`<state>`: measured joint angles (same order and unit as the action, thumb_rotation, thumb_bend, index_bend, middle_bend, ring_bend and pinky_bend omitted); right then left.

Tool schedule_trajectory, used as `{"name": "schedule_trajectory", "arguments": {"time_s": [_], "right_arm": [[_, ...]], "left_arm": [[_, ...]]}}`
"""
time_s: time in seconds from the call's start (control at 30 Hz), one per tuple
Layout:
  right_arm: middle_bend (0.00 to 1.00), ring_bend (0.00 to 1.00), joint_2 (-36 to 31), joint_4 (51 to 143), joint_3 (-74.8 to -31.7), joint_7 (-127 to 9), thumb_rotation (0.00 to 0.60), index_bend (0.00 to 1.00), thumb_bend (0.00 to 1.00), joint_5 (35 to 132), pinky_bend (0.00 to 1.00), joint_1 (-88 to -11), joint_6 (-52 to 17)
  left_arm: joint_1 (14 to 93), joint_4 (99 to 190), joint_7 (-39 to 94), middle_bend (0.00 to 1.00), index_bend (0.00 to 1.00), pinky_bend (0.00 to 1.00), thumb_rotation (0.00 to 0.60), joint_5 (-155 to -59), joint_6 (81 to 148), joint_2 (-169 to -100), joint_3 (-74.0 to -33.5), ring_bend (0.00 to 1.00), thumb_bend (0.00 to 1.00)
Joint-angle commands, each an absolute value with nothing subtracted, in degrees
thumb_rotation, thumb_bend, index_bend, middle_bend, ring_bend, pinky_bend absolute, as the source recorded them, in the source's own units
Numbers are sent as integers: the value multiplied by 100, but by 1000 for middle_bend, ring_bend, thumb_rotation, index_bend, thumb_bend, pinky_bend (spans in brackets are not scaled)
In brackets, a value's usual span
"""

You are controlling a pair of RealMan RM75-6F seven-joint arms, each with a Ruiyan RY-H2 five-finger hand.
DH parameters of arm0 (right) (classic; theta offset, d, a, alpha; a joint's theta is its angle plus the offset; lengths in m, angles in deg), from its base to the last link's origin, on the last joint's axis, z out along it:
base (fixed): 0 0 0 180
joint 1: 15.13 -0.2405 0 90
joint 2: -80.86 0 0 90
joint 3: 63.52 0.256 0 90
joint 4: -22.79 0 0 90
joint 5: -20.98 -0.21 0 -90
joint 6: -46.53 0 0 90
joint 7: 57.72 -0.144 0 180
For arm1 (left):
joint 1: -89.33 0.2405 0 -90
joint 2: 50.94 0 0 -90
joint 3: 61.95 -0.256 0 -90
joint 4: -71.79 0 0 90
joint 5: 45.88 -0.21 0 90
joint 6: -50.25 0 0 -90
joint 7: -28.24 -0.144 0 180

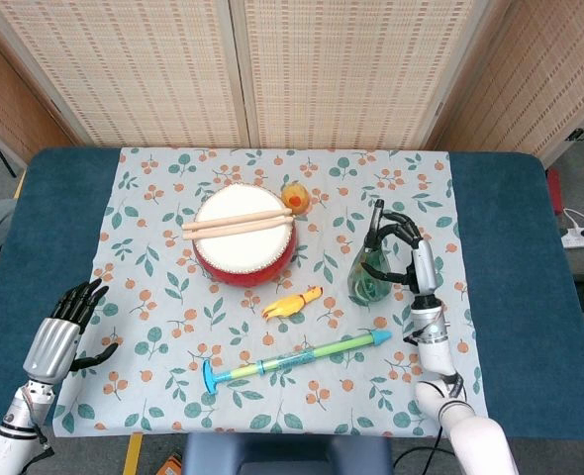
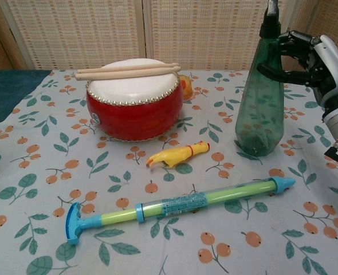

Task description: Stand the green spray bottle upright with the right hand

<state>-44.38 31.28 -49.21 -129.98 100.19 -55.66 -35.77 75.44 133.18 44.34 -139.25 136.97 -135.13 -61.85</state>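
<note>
Your bottle (image 2: 260, 106) stands on its base on the cloth (image 1: 153, 287), right of the drum (image 1: 243, 235), its neck leaning a little to the right in the chest view. Your right hand (image 2: 312, 57) sits just beside the bottle's upper part, on the side away from the drum. Its fingers (image 2: 275, 73) are spread and curled toward the neck and shoulder; the tips look to be touching or very nearly touching the bottle, but you cannot tell from either view whether they actually clamp it.

Two sticks (image 1: 238, 224) lie side by side across the drum's white top. A small duck (image 1: 294, 197) sits just behind the drum toward the bottle's side. A rubber chicken (image 2: 176, 155) lies in front of the drum, between it and the long tube (image 2: 180, 204), which lies slantwise nearer you, its blue tip ending in front of the bottle.

Your left hand (image 1: 62, 331) hangs well away from the drum on the far left, over the edge of the cloth and the blue counter (image 1: 20, 247), its fingers apart and holding nothing.
</note>
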Motion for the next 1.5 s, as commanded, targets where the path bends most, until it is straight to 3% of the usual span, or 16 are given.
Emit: {"name": "schedule_trajectory", "arguments": {"time_s": [0.03,0.3,0.9,1.5], "right_arm": [[495,174,-4415,3142,-4920,-12995,600,356,0,10008,176,-5544,-3555],[412,109,-4328,3174,-5076,-12913,600,219,0,10125,176,-5430,-3532],[300,28,-4086,3369,-5353,-12733,600,26,0,10367,160,-5211,-3768],[193,0,-3383,3852,-5586,-12302,600,0,0,10500,97,-4708,-3567]], "left_arm": [[7551,13351,4408,0,0,98,600,-13912,13676,-13494,-6197,0,192],[7556,13427,4372,0,0,97,600,-13935,13698,-13458,-6215,0,190],[7568,13473,4378,0,0,97,600,-13991,13756,-13422,-6251,0,190],[7584,13702,4180,0,0,98,600,-14061,13708,-13307,-6347,0,191]]}}
